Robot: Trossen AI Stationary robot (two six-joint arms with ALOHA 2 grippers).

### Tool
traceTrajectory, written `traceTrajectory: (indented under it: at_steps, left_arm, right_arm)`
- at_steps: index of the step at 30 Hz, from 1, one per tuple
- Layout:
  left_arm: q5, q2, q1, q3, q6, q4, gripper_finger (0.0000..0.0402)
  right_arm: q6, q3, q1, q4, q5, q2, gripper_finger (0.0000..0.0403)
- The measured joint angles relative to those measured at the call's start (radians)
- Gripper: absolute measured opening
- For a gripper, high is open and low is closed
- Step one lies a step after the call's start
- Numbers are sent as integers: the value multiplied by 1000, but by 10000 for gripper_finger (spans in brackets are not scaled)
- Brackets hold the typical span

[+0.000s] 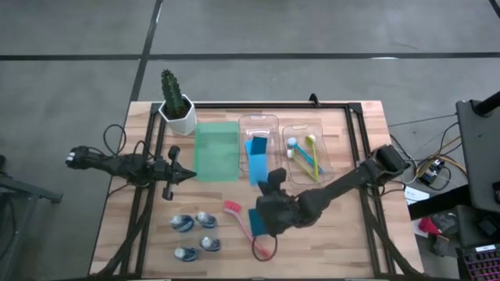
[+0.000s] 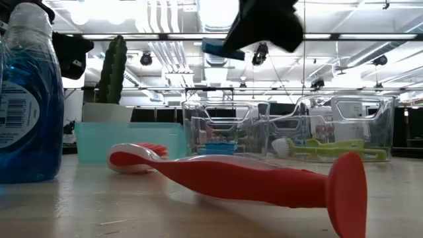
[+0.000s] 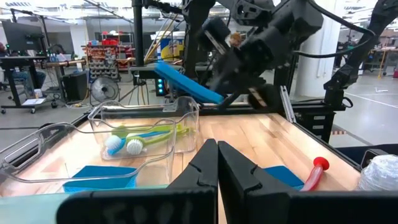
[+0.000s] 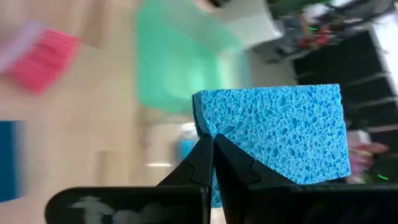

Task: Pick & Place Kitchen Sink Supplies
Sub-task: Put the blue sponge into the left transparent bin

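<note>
From above, we see the right gripper [image 1: 273, 204] near the table's middle, just in front of the clear trays, with a blue sponge [image 1: 255, 219] lying on the wood beside it and the pink long-handled brush [image 1: 244, 221] just to its left. Four blue-white little bottles [image 1: 195, 234] sit grouped at the front left. The green tray [image 1: 216, 151] lies beside the potted cactus [image 1: 176, 102]; the middle clear tray [image 1: 258, 144] holds blue sponges [image 1: 256, 156], and the right clear tray [image 1: 307, 152] holds two yellow-green brushes [image 1: 311, 155] and the blue brush [image 1: 301, 157]. The left gripper [image 1: 181, 174] waits at the table's left, by the green tray, fingers pressed together on nothing. At table height, we see the pink brush [image 2: 244, 180] lying across the foreground, one bottle [image 2: 28, 99] close at the left edge, and the right arm's gripper [image 2: 254, 30] lifted above with a blue sponge [image 2: 221, 48] pinched in it. From the left wrist, we see its own fingers [image 3: 208, 168] closed and empty, and beyond them the other arm carrying the held sponge [image 3: 188, 82] in the air above the clear trays. From the right wrist, we see the fingers [image 4: 208, 163] clenched on the edge of the blue sponge [image 4: 280, 134], well off the table.
</note>
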Motion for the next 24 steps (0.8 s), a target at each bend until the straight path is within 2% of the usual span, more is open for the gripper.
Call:
traceTrajectory:
  at_steps: [4,9,14,19,24]
  left_arm:
    - [0,0,0,0,0,0,3]
    - [0,0,0,0,0,0,3]
    - [0,0,0,0,0,0,3]
    - [0,0,0,0,0,0,3]
    - [0,0,0,0,0,0,3]
  right_arm:
    - [-37,5,-48,1,71,0,8]
    - [-132,5,-135,0,62,-1,8]
    - [-194,5,-232,0,-50,-2,8]
    - [-250,11,-343,1,-280,-6,8]
    - [-266,13,-449,1,-446,-15,8]
